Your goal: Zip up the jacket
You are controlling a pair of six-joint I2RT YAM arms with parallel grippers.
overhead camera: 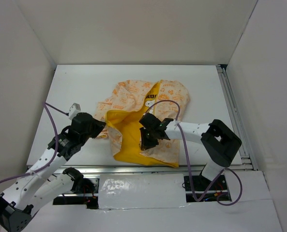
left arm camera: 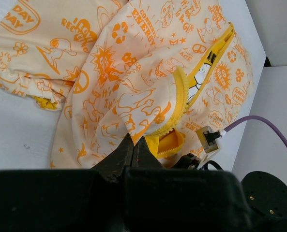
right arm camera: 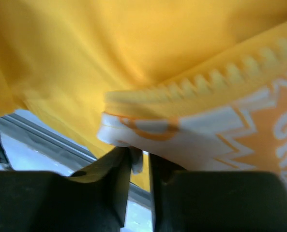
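The left gripper [left arm camera: 135, 145] had its two fingers pressed together on a fold of the jacket [left arm camera: 133, 87], pinching the cream, orange-printed fabric just beside a yellow-edged opening. In the overhead view the left gripper [overhead camera: 100, 126] met the garment's left edge, well above the white table [overhead camera: 75, 87].

The right gripper [right arm camera: 139, 162] stood with its fingers nearly closed, a narrow gap between them, and a corner of the printed hem caught in that gap. Right above it ran the yellow zipper strip [right arm camera: 220, 82], its teeth blurred by nearness, with the bright yellow lining [right arm camera: 133, 43] filling the rest of that view. From overhead the right gripper [overhead camera: 147, 140] sat on the middle of the garment, over the exposed lining [overhead camera: 126, 133].

The jacket [overhead camera: 143, 101] lay rumpled and open at the centre of the table, between the two arms, its lower part folded back to show yellow, its upper part showing the printed side. The zipper strip [left arm camera: 213, 53] ran along the front edge toward the far end. A purple cable [overhead camera: 184, 145] looped from the right arm across the right-hand middle of the cloth.
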